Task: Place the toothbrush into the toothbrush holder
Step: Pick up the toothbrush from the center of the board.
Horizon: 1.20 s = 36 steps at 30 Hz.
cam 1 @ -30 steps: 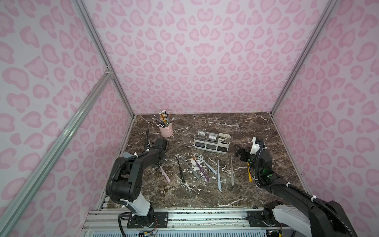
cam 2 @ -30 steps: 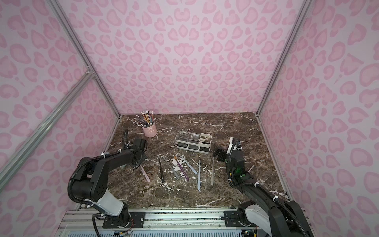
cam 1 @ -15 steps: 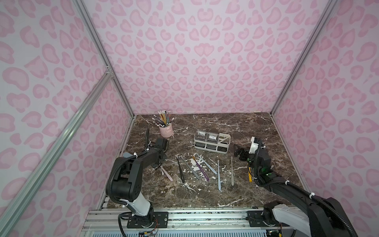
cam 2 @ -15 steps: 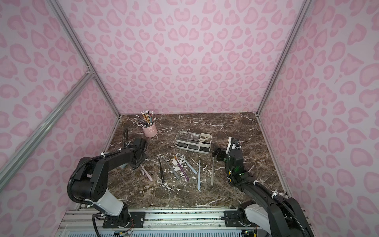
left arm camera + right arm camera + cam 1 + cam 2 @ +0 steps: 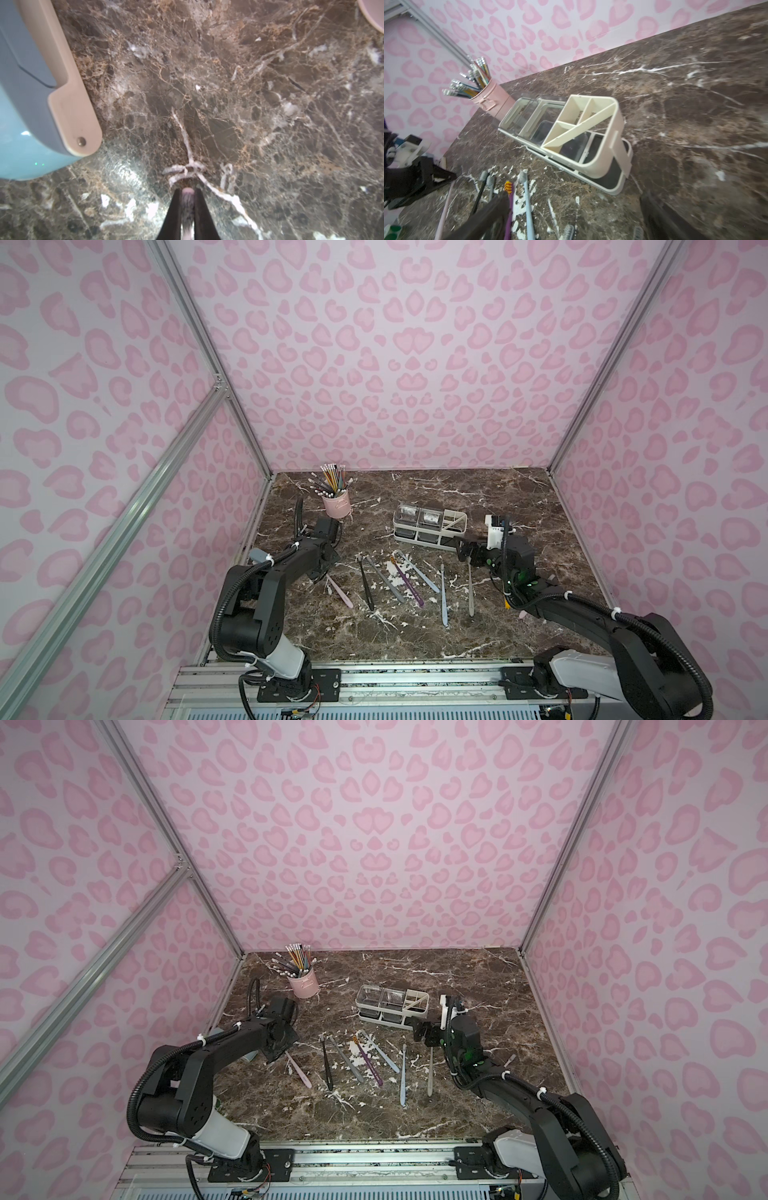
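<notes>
Both top views show the white toothbrush holder mid-table, with two clear lidded boxes and a divided open compartment. A pink toothbrush lies on the marble at the left end of a row of brushes. My left gripper is low on the table and shut on the pink toothbrush's bristled head. Just in front of the holder's right end, my right gripper stands open and empty above two grey brush heads.
Several more toothbrushes lie in the row: black, grey, purple, light blue. A pink pencil cup stands at the back left. A teal and beige object lies close to my left gripper.
My left gripper has closed on the pink toothbrush's head. My right arm has shifted left, nearer the holder, with its jaws still wide.
</notes>
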Each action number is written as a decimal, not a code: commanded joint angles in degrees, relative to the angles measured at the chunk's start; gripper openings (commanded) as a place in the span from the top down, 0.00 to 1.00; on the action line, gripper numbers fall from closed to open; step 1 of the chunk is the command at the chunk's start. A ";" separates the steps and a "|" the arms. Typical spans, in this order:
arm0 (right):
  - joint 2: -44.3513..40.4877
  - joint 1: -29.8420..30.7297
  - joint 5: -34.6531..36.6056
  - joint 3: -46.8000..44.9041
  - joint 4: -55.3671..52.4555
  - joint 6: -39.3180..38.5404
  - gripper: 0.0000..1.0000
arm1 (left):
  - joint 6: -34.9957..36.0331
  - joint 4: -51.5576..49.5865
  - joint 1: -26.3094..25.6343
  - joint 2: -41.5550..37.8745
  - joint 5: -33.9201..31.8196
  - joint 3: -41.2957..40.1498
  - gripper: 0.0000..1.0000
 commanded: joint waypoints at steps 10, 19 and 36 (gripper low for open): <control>14.78 9.05 -23.87 11.96 -3.58 -7.92 0.00 | 1.76 -4.17 -7.87 -4.52 -6.08 6.44 0.98; 15.19 14.82 -22.46 14.45 -4.80 -8.31 0.02 | 2.82 -2.60 -17.21 -5.05 -10.50 11.85 0.98; 11.39 19.29 -23.66 10.90 1.77 -1.84 0.24 | 4.86 3.60 -27.07 -1.28 -7.56 19.96 0.98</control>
